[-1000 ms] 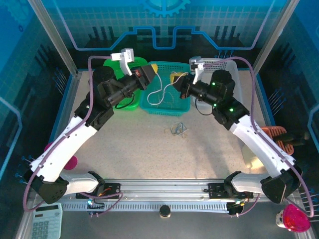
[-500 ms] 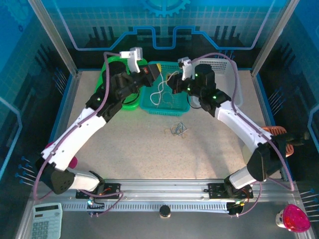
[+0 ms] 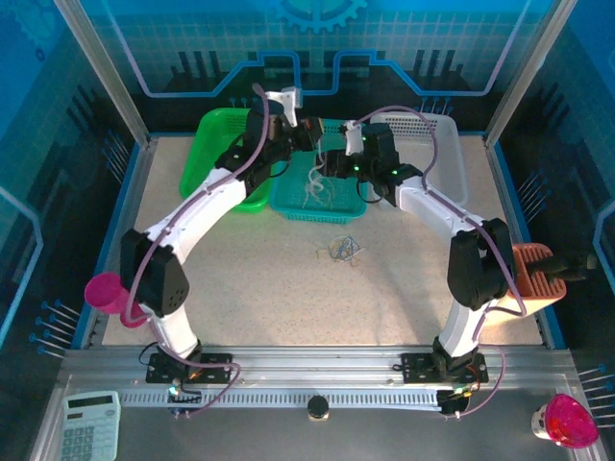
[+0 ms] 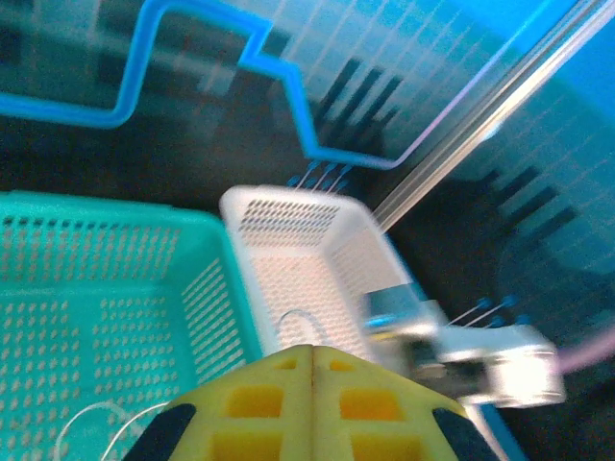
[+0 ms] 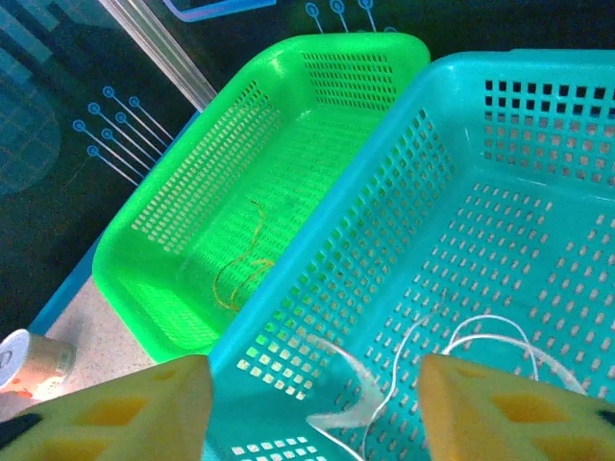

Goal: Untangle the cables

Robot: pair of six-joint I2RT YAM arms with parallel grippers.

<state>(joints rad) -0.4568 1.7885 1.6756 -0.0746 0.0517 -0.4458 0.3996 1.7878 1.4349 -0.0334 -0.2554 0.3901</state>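
A whitish cable (image 3: pixel 314 184) hangs in loose loops into the teal basket (image 3: pixel 317 215). My left gripper (image 3: pixel 309 133) is above that basket's back edge, and its yellow fingers (image 4: pixel 312 357) are shut with a thin whitish loop (image 4: pixel 300 322) at their tip. My right gripper (image 5: pixel 312 413) hovers open over the teal basket (image 5: pixel 500 221), with whitish cable (image 5: pixel 480 336) lying below it and nothing between its fingers. A yellow-tan cable (image 5: pixel 240 269) lies in the green basket (image 5: pixel 192 192). A small tangle of cables (image 3: pixel 343 250) sits on the table.
The green basket (image 3: pixel 207 158) stands left of the teal one, and a white basket (image 3: pixel 437 134) stands right of it. An orange object (image 3: pixel 538 274) sits at the table's right edge and a pink cup (image 3: pixel 104 291) at its left edge. A calculator (image 3: pixel 91 418) lies at the front left.
My right gripper has opened and let go of the whitish cable that was strung between both grippers. Both arms have stretched farther over the teal basket, and the cable now hangs from the left gripper.
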